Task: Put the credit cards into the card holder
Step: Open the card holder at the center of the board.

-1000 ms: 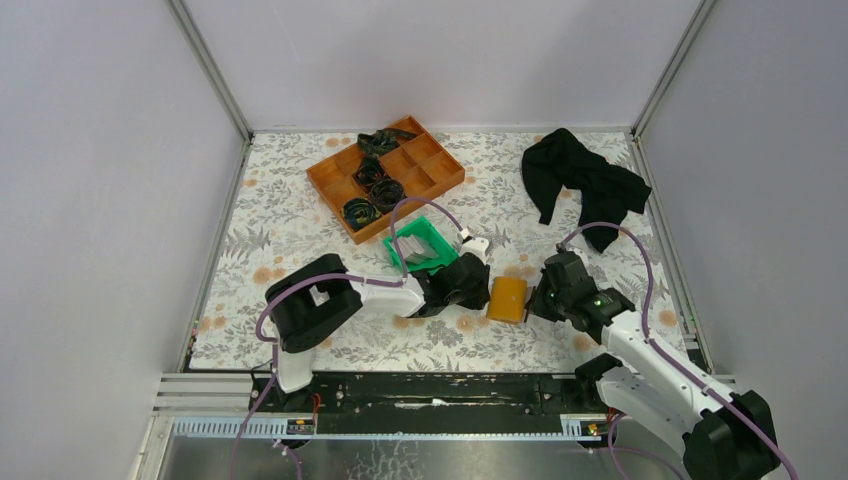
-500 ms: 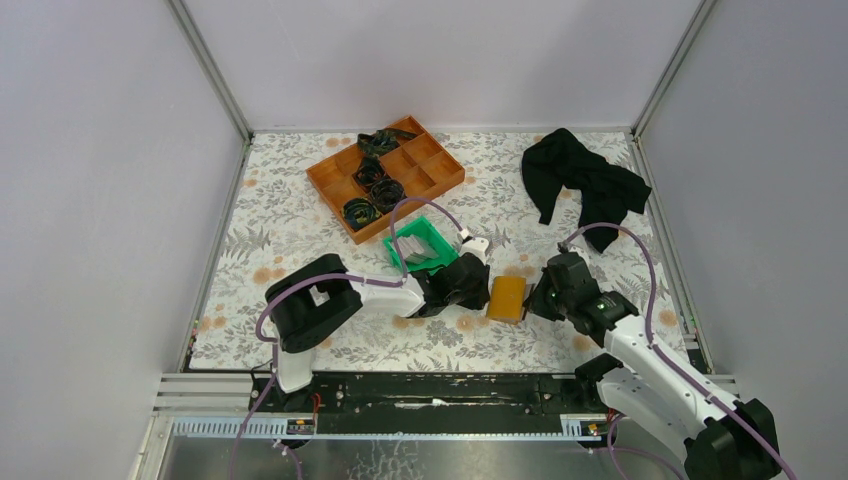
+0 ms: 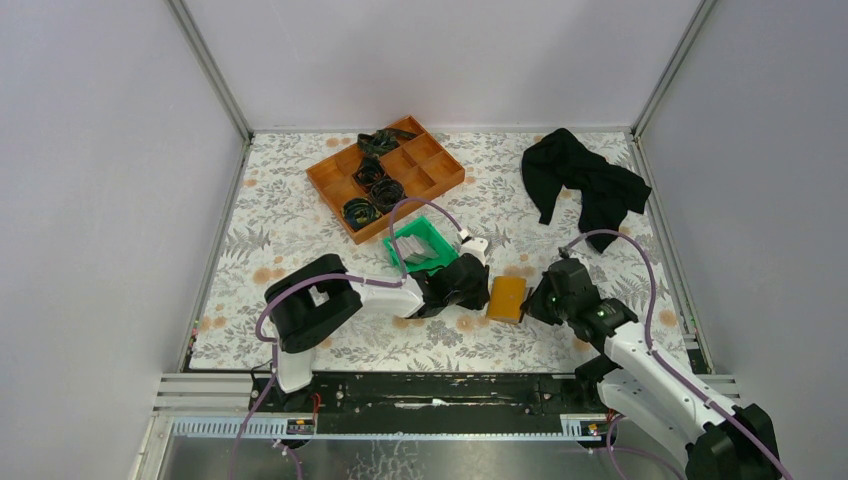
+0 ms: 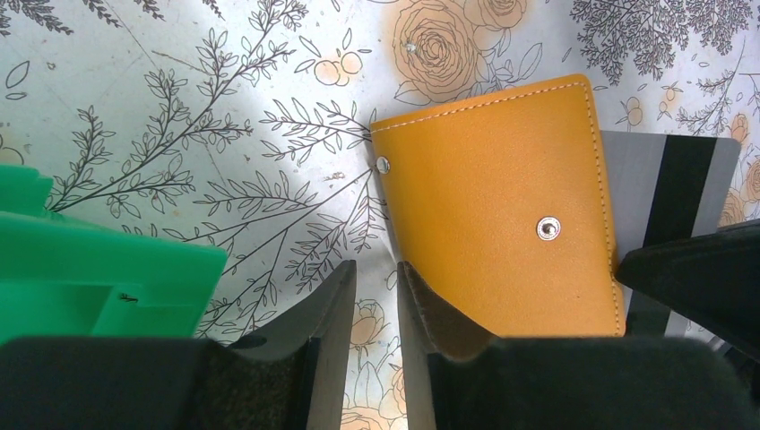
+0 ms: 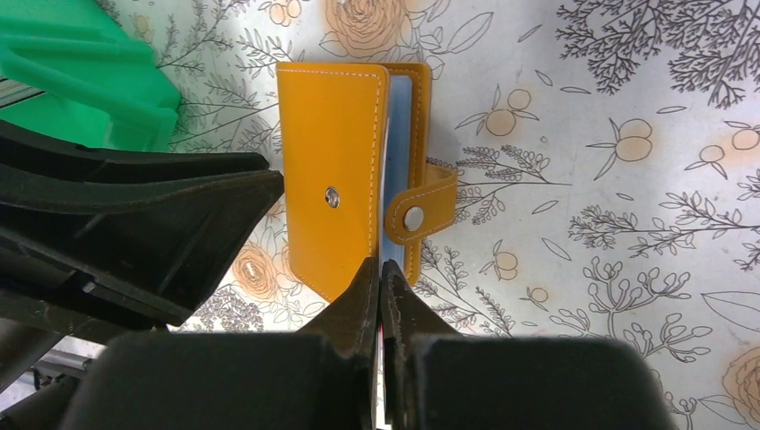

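A: Fingers (image 5: 363, 309) on the right gripper (image 5: 379, 265) look pressed nearly together, pinching a credit card (image 4: 632, 179) edge-on beside the card holder (image 5: 327, 188).
B: And the left gripper (image 4: 376, 269)?
A: Narrowly spread, gripping nothing, one finger over the holder's corner. Holder lies on the floral table (image 3: 300, 230), between both grippers.
B: Handling?
A: Card seems thin, stiff, slick: pinch its short end. Holder looks light and soft; likely slides unless braced.

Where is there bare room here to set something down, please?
Free: the tablecloth between orange tray and black cloth, and the strip left of the tray. Crowded: around the card holder, between the green bin, left pincer and right pincer gripping a credit card.
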